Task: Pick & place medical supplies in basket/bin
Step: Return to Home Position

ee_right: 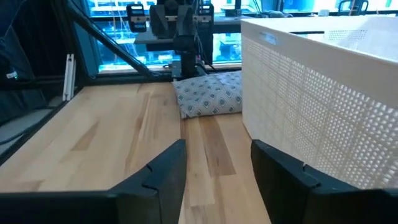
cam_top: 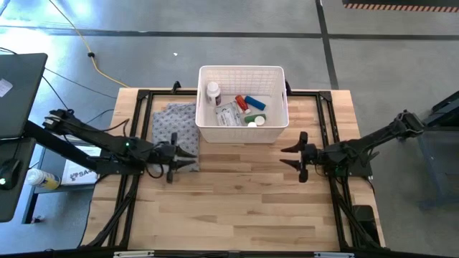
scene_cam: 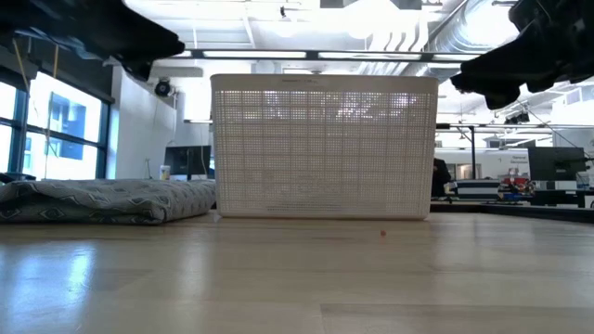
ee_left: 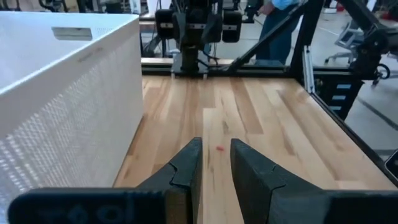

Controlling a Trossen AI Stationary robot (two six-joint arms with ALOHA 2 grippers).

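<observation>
Both dark arms reach high over the wooden table (cam_top: 237, 204), facing each other just in front of the white slotted plastic basket (cam_top: 242, 69). The left end effector (cam_top: 192, 158) is narrowly parted, and the right end effector (cam_top: 285, 156) is about half open; both are empty. A blue block (cam_top: 256, 104), a red bottle (cam_top: 241, 102) and a crinkly packet (cam_top: 226, 115) lie inside the basket.

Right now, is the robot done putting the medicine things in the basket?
Looks done. The red bottle, blue block and packet lie inside the white basket. The left claw and right claw hang open and empty over the table. Outside the basket only the grey cloth shows, so nothing seems left to pick.
</observation>
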